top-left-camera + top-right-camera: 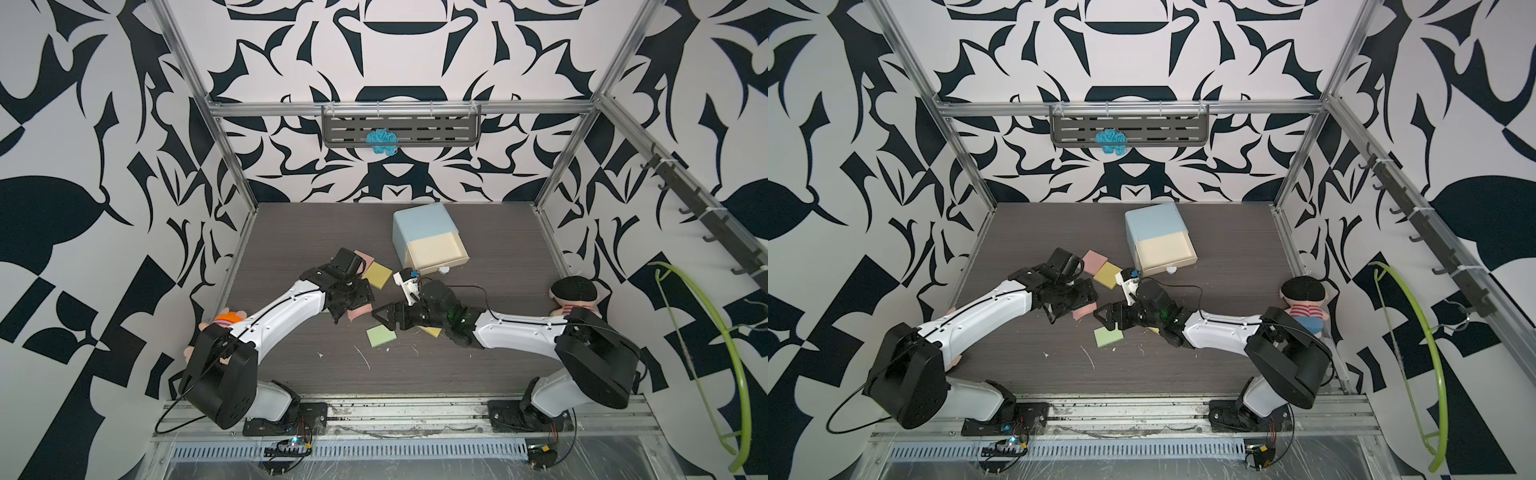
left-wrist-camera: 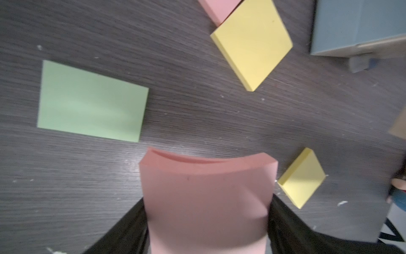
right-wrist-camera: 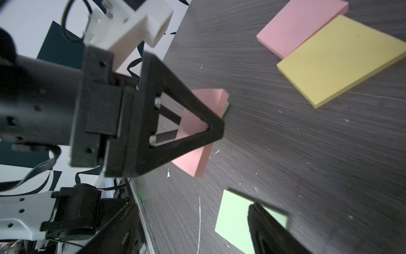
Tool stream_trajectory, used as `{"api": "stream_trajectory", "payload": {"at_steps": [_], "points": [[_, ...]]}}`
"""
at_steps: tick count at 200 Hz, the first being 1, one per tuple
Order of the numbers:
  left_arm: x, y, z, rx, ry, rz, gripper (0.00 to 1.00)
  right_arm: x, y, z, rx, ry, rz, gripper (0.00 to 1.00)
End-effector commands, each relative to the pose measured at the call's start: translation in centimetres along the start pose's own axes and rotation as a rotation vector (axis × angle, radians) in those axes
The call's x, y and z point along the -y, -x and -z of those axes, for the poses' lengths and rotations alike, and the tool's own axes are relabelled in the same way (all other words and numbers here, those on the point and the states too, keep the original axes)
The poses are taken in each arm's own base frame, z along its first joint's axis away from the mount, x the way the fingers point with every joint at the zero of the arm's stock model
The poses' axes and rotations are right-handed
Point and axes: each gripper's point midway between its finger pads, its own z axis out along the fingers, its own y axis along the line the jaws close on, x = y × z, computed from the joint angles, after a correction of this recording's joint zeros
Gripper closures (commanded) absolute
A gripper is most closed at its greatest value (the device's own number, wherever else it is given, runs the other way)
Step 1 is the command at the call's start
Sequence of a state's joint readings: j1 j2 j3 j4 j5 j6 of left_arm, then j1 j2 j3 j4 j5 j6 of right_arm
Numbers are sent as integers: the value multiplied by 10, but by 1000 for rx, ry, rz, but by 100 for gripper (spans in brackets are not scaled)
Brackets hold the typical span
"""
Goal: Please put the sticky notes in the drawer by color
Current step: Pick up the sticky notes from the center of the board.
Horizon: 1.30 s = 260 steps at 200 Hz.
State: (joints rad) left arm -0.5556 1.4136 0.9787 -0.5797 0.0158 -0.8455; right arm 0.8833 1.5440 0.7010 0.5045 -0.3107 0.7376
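Left gripper (image 2: 207,200), black and two-fingered, is clamped on a pink sticky-note pad (image 3: 195,160). One finger presses each side, and the pad bows between them. The pad is held tilted on edge near the middle of the dark wood-grain table (image 1: 498,257). Whether its lower corner touches the tabletop cannot be told.

Right gripper (image 1: 384,318) reaches in from the opposite side, its tip close to the held pad. Both of its fingers (image 3: 263,228) show in its wrist view, one crossing over a light green pad (image 1: 381,336). That pad lies flat on the table, just beside both grippers on the side nearer the robot's bases. This gripper is open.

A second pink pad (image 1: 365,258) lies flat beyond the left gripper, toward the back wall, and a yellow pad (image 1: 377,275) touches its edge. Another yellow pad (image 1: 432,331) peeks out from under the right arm's wrist.

A small drawer chest (image 1: 422,222) with a pale blue shell stands toward the back of the table, right of centre, well apart from the held pad. One cream drawer (image 1: 436,251) is pulled out toward the arms, its inside open to view from above. A whitish round knob (image 1: 444,270) sits on its front.

A plush doll (image 1: 575,295) with a dark cap and striped top rests at the table's right edge, beside the right arm. An orange-topped plush toy (image 1: 230,318) sits at the left edge, partly hidden behind the left arm.
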Motion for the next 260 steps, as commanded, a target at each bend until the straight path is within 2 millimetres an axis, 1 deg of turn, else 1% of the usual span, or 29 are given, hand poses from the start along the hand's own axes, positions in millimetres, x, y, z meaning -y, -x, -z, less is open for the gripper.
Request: {"api": "stream_trajectory", "payload": {"at_steps": [1, 13, 26, 63, 89, 126, 155, 192, 230, 260], "points": [[29, 10, 13, 11, -120, 34, 19, -14, 28, 2, 127, 58, -63, 21], [36, 11, 17, 14, -153, 39, 19, -8, 31, 2, 149, 33, -105, 24], [43, 12, 22, 16, -187, 47, 18, -7, 34, 2, 165, 36, -153, 25], [58, 13, 30, 10, -256, 51, 19, -20, 47, 0, 208, 154, -278, 29], [63, 13, 34, 8, -284, 50, 19, -26, 54, -2, 217, 222, -346, 33], [62, 14, 37, 16, -283, 50, 19, -22, 57, -4, 220, 219, -390, 47], [56, 13, 32, 18, -259, 48, 19, -20, 58, -3, 220, 210, -398, 55], [54, 12, 27, 11, -245, 41, 18, -23, 57, -3, 207, 213, -391, 65], [52, 13, 25, 11, -239, 38, 18, -27, 58, -2, 195, 226, -385, 81], [51, 15, 26, 20, -228, 31, 16, -26, 56, -3, 187, 218, -384, 89]]}}
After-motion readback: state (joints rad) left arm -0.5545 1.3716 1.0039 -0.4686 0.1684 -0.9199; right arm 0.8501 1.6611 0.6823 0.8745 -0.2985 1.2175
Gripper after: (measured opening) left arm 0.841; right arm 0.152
